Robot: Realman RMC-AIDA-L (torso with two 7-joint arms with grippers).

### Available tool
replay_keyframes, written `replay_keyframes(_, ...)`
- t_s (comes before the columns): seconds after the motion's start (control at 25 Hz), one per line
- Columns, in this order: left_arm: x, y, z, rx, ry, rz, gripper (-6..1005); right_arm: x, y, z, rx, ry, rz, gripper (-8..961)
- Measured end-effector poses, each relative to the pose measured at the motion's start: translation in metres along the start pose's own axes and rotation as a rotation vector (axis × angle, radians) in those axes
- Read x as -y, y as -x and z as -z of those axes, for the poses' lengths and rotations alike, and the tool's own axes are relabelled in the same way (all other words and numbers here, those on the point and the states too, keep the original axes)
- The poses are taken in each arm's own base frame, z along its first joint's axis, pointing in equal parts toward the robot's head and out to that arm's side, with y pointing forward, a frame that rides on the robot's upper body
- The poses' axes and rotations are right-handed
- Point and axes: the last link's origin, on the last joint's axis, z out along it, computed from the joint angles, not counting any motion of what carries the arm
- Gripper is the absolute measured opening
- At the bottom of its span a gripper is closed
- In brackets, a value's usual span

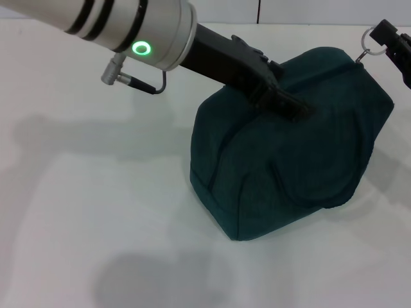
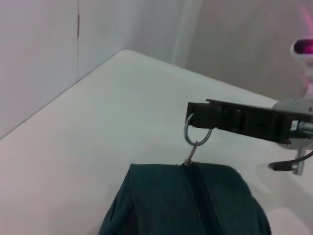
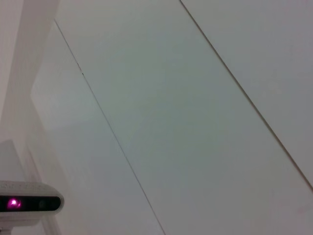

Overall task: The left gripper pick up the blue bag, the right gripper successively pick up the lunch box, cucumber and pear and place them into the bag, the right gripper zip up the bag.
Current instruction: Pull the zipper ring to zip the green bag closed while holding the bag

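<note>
A: Where's the blue bag (image 1: 302, 160)?

B: On the tabletop (image 1: 96, 212), zipper closed along its top. The ring pull (image 2: 196, 135) stands up at the seam's far end, and my right gripper (image 1: 379, 35) has its fingers clamped on it, directly above that corner.

A: And the other arm?

B: My left gripper (image 1: 292, 106) presses into the bag's top fabric, nearer the middle; I can't tell its fingers' state. The seam runs from there toward the ring.

Bag (image 1: 289, 173) on table (image 1: 96, 212) — centre-right
</note>
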Motion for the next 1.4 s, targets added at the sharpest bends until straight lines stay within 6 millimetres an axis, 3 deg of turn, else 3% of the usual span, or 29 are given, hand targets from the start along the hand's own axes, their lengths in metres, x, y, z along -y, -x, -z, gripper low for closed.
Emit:
replay_keyframes(0.56, 0.009, 0.009, -0.003, -0.025, -0.066, -0.029, 853, 0.001, 0.000, -0.002, -0.001, 0.001, -0.008, 18)
replay_keyframes(0.76, 0.008, 0.012, -0.004, -0.027, -0.067, -0.038, 662, 0.001, 0.000, -0.002, 0.000, 0.001, -0.011, 18)
replay_keyframes(1.4, 0.004, 0.010, -0.005, -0.021, -0.056, -0.096, 189, 0.001, 0.000, 0.001, 0.004, -0.007, -0.016, 18)
